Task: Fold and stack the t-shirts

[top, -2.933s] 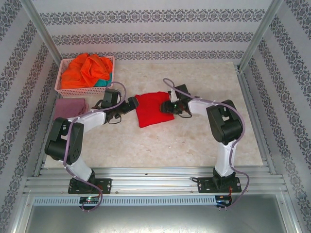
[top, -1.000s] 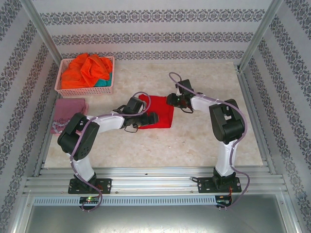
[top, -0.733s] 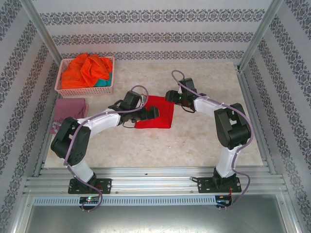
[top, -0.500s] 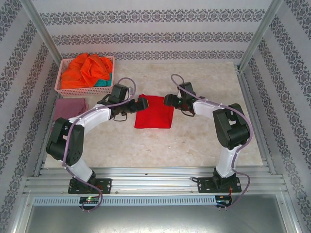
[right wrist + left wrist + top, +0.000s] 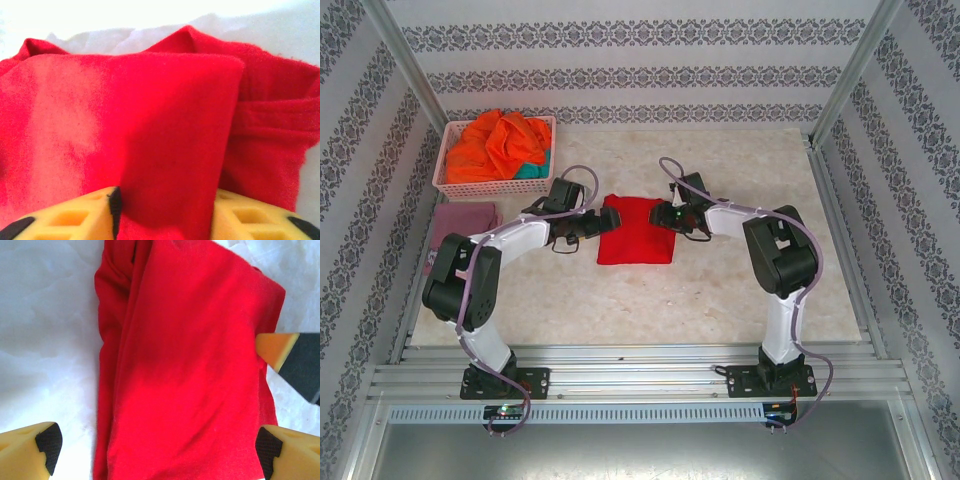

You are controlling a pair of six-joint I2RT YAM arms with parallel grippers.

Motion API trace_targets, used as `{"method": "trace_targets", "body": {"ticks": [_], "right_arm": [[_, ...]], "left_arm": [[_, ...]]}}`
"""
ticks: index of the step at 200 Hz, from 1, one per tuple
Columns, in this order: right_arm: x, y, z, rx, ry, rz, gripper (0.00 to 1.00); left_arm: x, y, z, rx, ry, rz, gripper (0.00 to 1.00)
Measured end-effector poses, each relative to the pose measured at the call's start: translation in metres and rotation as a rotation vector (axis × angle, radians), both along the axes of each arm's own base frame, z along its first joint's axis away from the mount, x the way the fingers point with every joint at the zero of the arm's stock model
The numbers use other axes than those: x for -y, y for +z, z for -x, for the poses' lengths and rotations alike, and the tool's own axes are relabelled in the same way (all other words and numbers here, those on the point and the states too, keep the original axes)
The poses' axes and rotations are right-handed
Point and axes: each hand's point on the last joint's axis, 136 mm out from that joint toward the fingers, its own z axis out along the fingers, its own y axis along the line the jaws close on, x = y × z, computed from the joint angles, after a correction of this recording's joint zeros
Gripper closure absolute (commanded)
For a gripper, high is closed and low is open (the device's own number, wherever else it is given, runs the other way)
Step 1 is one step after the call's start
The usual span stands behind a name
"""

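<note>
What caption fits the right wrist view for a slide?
Right pincer closes on a raised fold of the red t-shirt on the pale table.

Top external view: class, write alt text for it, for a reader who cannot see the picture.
A folded red t-shirt lies mid-table, with the left gripper at its left edge and the right gripper at its upper right edge. At the far left, a pink basket holds crumpled orange t-shirts, and a maroon t-shirt lies just in front of it.
</note>
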Motion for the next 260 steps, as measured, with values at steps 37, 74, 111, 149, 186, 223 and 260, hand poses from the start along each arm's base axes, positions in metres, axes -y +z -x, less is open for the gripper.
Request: {"method": "trace_targets", "body": {"ticks": [37,74,111,149,186,223,260], "right_arm": [[-0.003,-0.002,-0.01,-0.002,0.007,-0.032,0.57],[-0.005,-0.001,-0.014,0.006,0.013,-0.05,0.57],[-0.006,-0.002,-0.016,0.013,0.016,-0.057,0.56],[-0.008,-0.001,-0.018,0.022,0.018,-0.063,0.57],[-0.009,-0.001,-0.018,0.024,0.021,-0.068,0.56],[-0.01,-0.001,-0.019,0.029,0.024,-0.074,0.56],[-0.01,0.0,-0.019,0.032,0.025,-0.076,0.56]], "left_arm": [[0.001,-0.025,-0.001,-0.048,-0.006,-0.013,0.25],[0.004,-0.04,-0.009,-0.084,-0.008,-0.018,0.33],[0.008,-0.039,-0.015,-0.08,-0.015,-0.005,0.42],[0.01,-0.037,-0.018,-0.077,-0.018,0.001,0.42],[0.014,-0.042,-0.02,-0.084,-0.02,0.027,0.45],[0.022,-0.039,-0.028,-0.074,0.0,0.086,0.56],[0.025,-0.039,-0.034,-0.064,0.019,0.115,0.73]]}}
